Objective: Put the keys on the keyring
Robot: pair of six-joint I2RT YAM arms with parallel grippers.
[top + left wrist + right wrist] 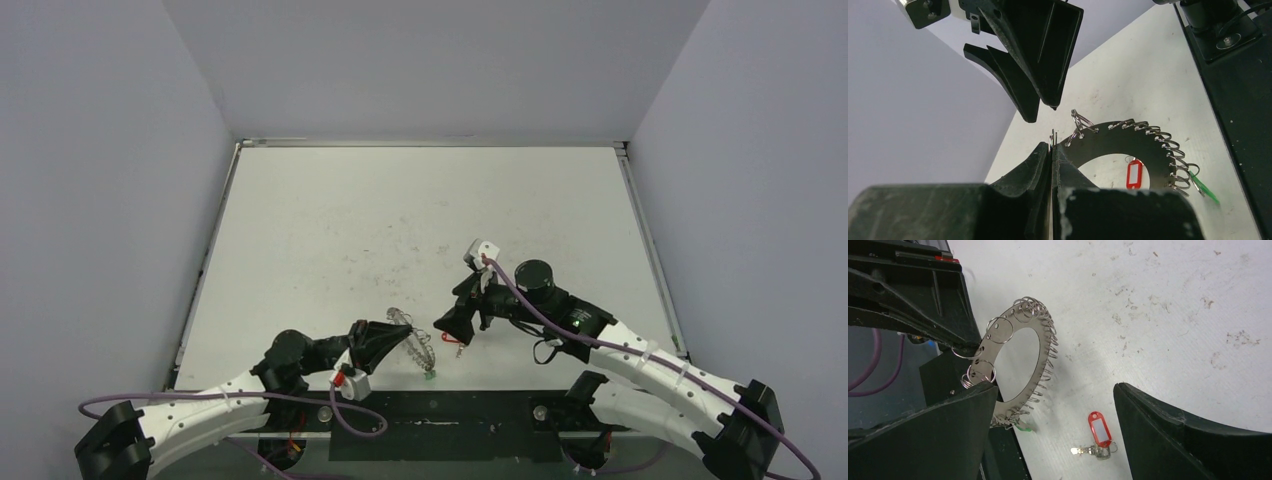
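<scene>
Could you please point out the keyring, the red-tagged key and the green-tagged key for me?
keyring (1020, 320), right wrist view, on its flat upper band.
red-tagged key (1099, 429), right wrist view, on the red tag.
green-tagged key (1207, 192), left wrist view, on the green tag.

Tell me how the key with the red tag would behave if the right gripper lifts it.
The red-tagged key lies flat on the table, so the open right gripper may slip off it. Tag and key look loosely linked, so one probably dangles when the other is lifted. It looks light and may slide if nudged.
</scene>
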